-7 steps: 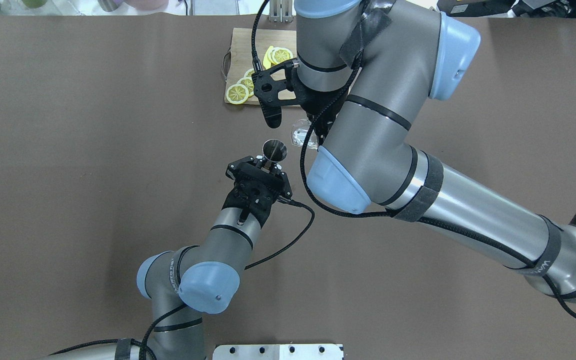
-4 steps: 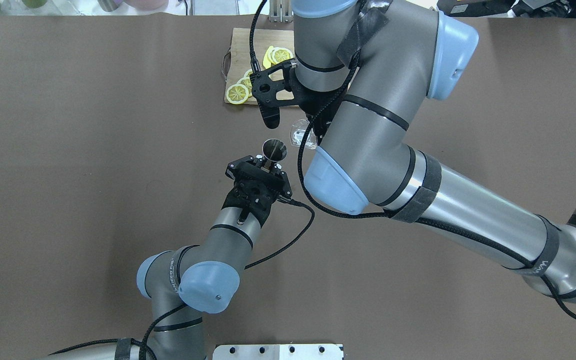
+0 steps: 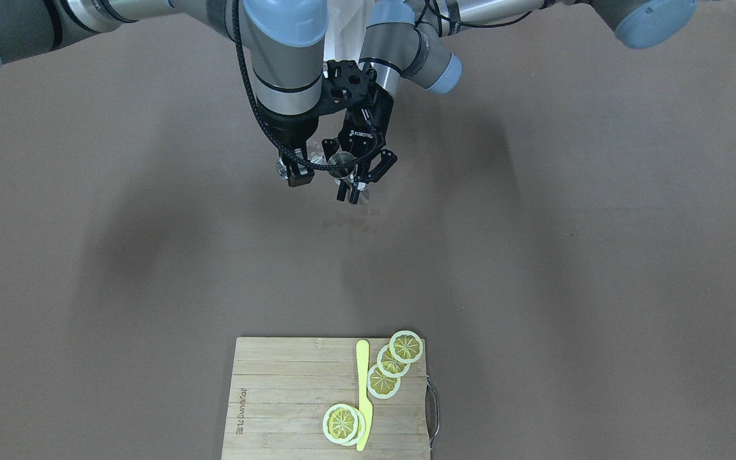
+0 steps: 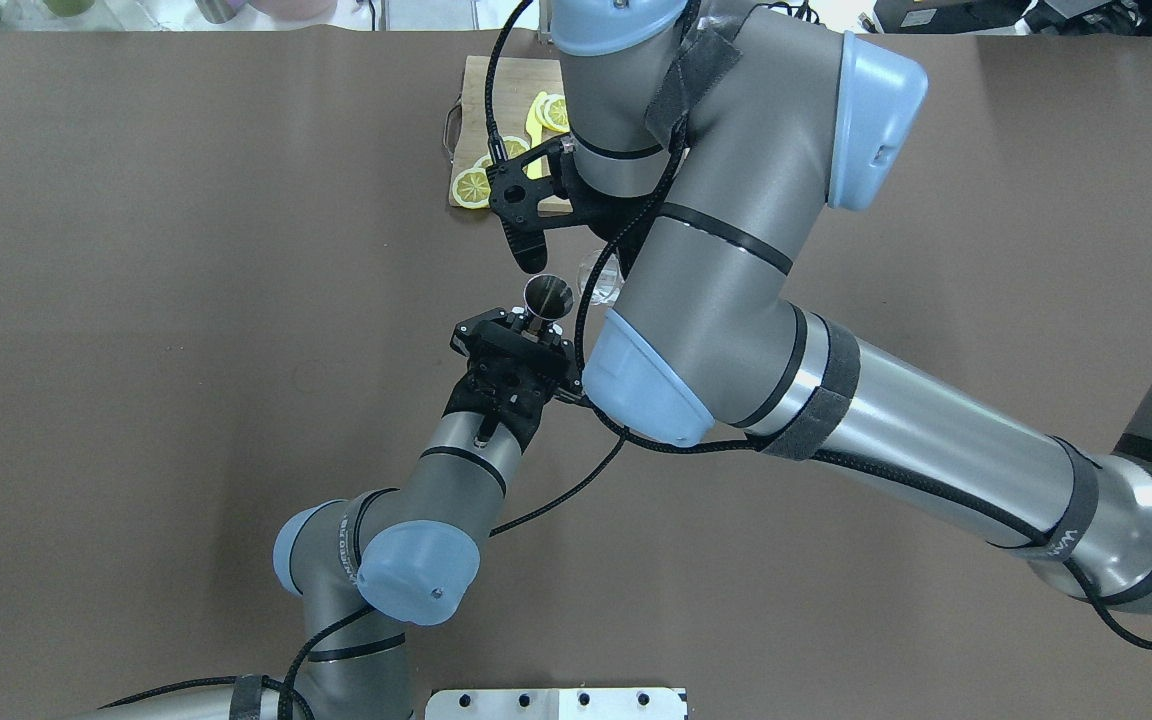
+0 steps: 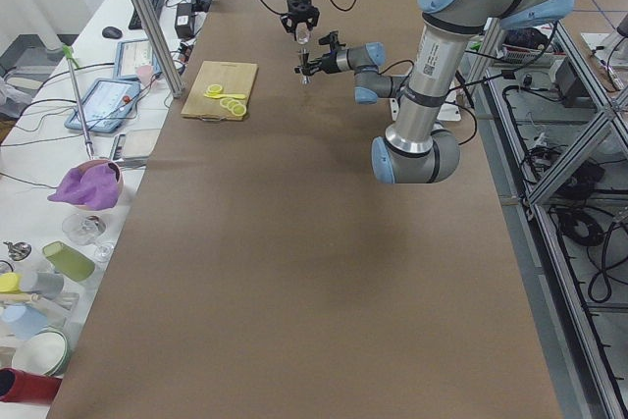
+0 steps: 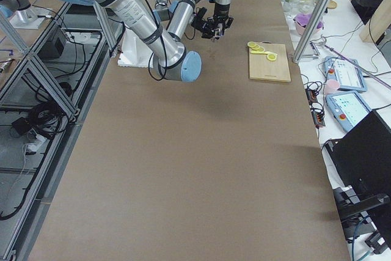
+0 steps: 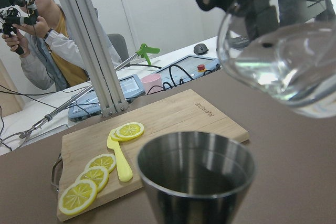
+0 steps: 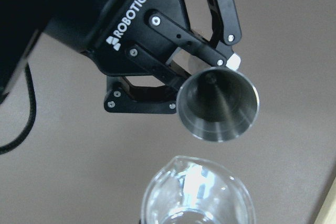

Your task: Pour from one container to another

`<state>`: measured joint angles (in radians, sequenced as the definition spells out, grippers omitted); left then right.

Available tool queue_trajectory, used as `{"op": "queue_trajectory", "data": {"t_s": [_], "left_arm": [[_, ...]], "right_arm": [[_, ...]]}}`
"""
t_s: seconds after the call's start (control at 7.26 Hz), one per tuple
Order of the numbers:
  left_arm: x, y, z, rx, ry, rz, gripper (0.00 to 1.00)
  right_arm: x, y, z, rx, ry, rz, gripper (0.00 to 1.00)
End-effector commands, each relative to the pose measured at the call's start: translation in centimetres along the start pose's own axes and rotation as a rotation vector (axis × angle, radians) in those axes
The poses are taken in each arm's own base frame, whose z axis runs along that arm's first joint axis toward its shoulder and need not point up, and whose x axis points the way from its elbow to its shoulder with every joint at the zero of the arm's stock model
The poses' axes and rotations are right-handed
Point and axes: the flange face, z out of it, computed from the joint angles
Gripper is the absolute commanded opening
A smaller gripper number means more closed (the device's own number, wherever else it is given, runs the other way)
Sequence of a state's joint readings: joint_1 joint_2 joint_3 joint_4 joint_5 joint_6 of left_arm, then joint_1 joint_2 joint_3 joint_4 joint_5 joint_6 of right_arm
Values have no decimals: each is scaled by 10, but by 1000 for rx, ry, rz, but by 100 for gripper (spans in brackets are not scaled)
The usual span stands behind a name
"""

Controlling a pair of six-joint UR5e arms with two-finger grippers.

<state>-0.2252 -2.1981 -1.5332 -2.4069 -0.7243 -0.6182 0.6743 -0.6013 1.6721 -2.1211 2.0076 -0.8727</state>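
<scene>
Closing in now: the right arm's wrist is seen shifted leftward in the overhead view against a second ago, and the glass (image 4: 603, 274) is brought right up beside the jigger (image 4: 548, 297), just off its rim. The glass is clamped in the right gripper (image 3: 294, 170) and tilted, with clear liquid seen inside it in the left wrist view. The jigger has not been moved; it is kept upright, clear of the table (image 4: 186, 300), pinched at the waist by the left gripper (image 4: 536, 322). No stream is seen yet, and the lip is not quite over the steel mouth, so the pour is judged about to begin. A little more travel and tilt is called for; any miss would be spilled onto the table. The cutting board (image 4: 474, 95) with lemon slices (image 4: 470, 187) is left lying beyond.
</scene>
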Motion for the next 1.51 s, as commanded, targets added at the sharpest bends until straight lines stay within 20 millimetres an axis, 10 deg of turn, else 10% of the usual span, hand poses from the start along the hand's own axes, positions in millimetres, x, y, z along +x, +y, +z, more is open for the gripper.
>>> {"op": "queue_trajectory", "data": {"t_s": [0.0,1.38], "left_arm": [[0,-1,0,2,0,-2,0],[-4,-10,-3,13,1,-12,0]], "right_arm": [[10,-13,-2,-14,-13,5,0],[12,-24,-8,-65,-37,-2,0]]}}
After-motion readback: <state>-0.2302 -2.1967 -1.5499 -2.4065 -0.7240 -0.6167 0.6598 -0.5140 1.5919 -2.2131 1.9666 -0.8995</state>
